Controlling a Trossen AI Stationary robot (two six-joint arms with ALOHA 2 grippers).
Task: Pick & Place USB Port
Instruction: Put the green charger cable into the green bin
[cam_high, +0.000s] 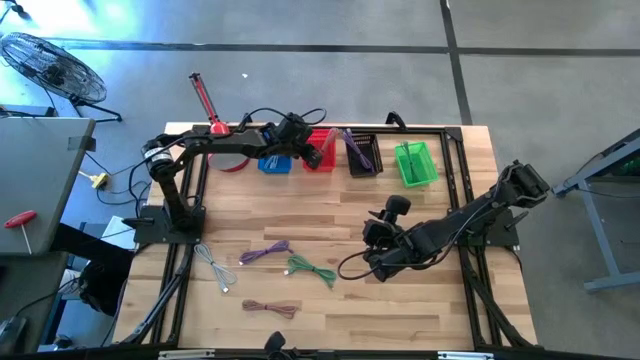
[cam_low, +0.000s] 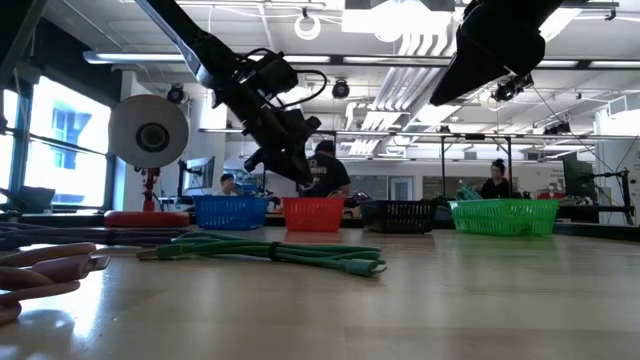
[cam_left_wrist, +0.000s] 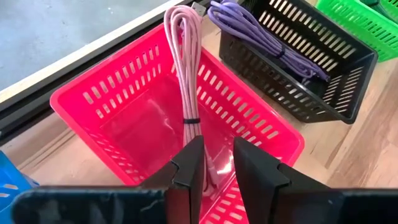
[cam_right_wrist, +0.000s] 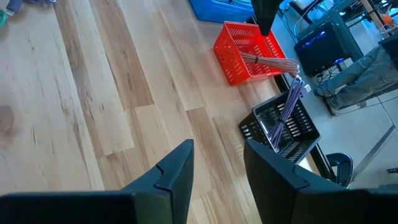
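Fingers of my left gripper were partly open just above the tail of a pale pink cable bundle, leaving a small gap between them, and the bundle's far end rested across the rim of the red basket that I hung over at the back of the wooden table. Across that table my right gripper hovered above bare planks near the middle with its fingers parted and holding nothing. Along the back edge stood a blue basket, the red one, a black basket with purple cable in it, and a green basket. Toward the front lay loose coils, well apart: a purple cable, a green cable, a white cable and a brown cable.
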